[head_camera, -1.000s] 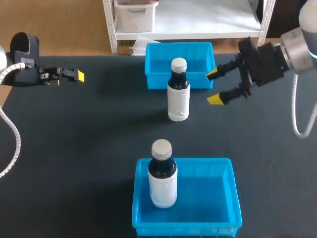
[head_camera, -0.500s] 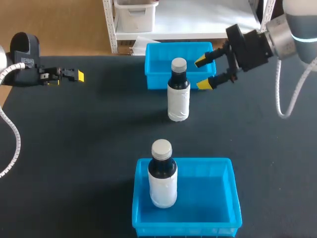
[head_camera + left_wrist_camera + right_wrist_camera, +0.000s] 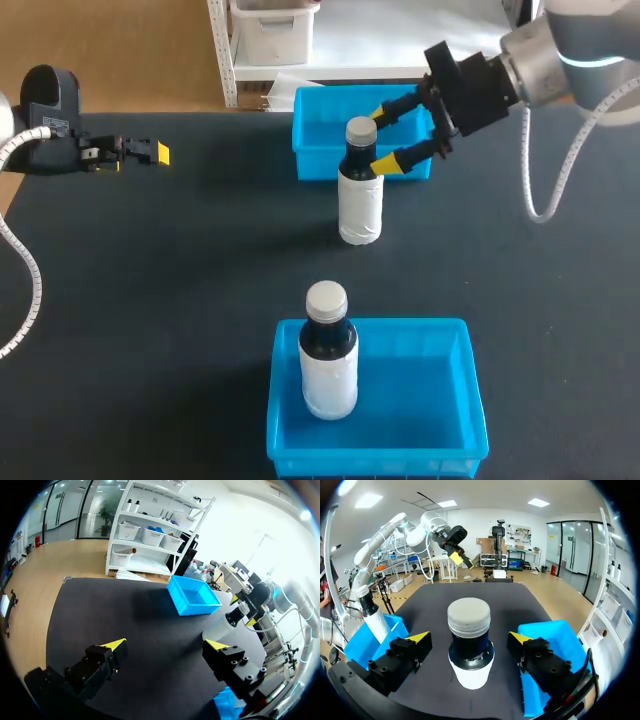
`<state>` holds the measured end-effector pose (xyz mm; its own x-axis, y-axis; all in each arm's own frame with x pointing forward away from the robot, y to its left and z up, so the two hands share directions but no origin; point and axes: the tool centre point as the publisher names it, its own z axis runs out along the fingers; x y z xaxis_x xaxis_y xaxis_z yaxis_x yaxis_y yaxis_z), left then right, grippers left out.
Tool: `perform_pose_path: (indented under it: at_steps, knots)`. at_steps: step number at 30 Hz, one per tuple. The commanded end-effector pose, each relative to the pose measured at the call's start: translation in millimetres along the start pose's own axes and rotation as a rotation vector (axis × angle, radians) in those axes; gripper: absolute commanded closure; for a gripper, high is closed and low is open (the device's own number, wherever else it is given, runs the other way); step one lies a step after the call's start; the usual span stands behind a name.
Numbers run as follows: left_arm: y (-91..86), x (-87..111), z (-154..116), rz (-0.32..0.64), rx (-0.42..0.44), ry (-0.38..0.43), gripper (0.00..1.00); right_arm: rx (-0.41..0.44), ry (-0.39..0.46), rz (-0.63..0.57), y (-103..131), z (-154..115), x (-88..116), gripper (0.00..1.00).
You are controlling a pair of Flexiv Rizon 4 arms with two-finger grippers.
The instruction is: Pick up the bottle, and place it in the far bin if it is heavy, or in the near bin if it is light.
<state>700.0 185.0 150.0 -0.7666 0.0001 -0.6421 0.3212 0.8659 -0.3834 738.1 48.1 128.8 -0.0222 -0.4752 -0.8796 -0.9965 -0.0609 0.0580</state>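
Right end effector [image 3: 470, 637] open, fingers spread wide, holding nothing. The bottle [image 3: 469, 645] stands upright on the desk [image 3: 200, 300], centred just ahead of the fingers and partly between the tips at cap and neck height. There is a gap on each side and no contact that I can see.

Just beyond the bottle, on the far-finger side, sits the far bin [image 3: 315, 155]; that finger hangs over the bin's front edge. Well off on the other side is the near bin [image 3: 455, 400], with a second bottle [image 3: 328, 360] upright in its corner. Left end effector [image 3: 165, 644] is parked well apart across the desk, open too, nothing between its fingers.

Risks from here:
- The grip line looks high, so closing on the cap or neck may let the body swing or slip out on the lift.
- If the fingers push on off-centre, one tip hits first and tips the bottle over; it is tall and narrow.
- Dropping lower for a body grip could snag the far finger on the far bin's wall.
- Weight cannot be told from sight, so the bin choice depends on the lift, and a slipping grip would spoil it.
- If it goes to the near bin, it could knock the second bottle already in there.
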Motion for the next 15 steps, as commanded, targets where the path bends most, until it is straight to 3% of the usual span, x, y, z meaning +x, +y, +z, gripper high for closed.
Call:
perform_pose_path:
  at_steps: [1, 15]
  knots:
    - [0.0, 0.0, 0, 0.000, 0.000, 0.000, 0.00, -0.003, -0.003, -0.001, 0, 7, -1, 0.00]
    - [0.0, 0.0, 0, 0.000, 0.000, 0.000, 0.00, -0.006, -0.018, 0.011, 1, 19, -3, 0.00]
